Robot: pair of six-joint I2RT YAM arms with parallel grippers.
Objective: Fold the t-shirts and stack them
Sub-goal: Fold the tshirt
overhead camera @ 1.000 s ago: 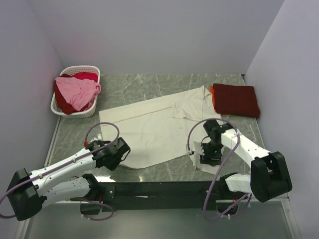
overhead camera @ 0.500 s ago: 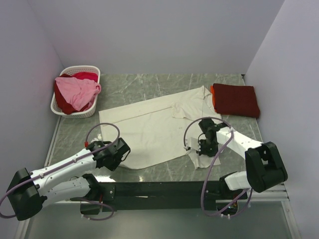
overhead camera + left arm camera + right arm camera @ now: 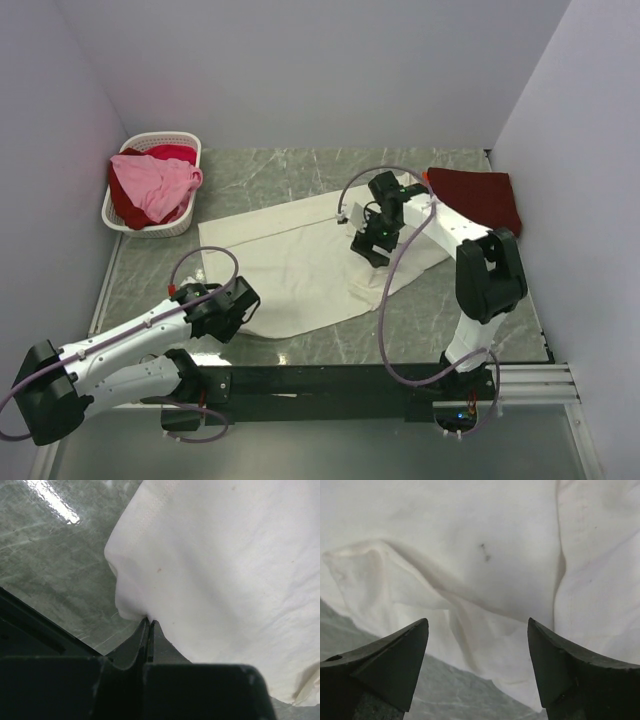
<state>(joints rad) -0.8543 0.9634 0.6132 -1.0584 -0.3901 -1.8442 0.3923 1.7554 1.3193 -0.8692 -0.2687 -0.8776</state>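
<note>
Basket (image 3: 186,142) far off to the left and beyond the left gripper (image 3: 245,305), heaped with pink shirt (image 3: 155,185) over red shirt (image 3: 172,152); both crumpled, not yet folded. Left gripper jaws pressed together on the near left hem of cream shirt (image 3: 290,262), cloth puckered right at the tips in the wrist view. Rest of cream shirt spread flat on table (image 3: 300,170), running ahead and to the right of that gripper, as far as the right gripper (image 3: 372,248). Right gripper wide, nothing between the fingers, poised over the shirt's upper part with a loose ridge of cloth below and between its tips; touching or just clear, cannot tell. Dark red shirt (image 3: 478,198) to the right of the right gripper, near but apart, already folded into a block.

Likely to handle as light, limp cloth, not fragile. No stiffness, so sagging and draping from any pinch, and dragging rather than gliding over the stone-look top. Best taken at hems, corners or shoulder seams, where doubled fabric gives the pads something to bite. Mid-panel pinch apt to lift one layer only, or bunch it. Two matched holds along one edge probably needed to carry a fold over without twist. Main slip risk: thin hem creeping out of a shallow pinch.
</note>
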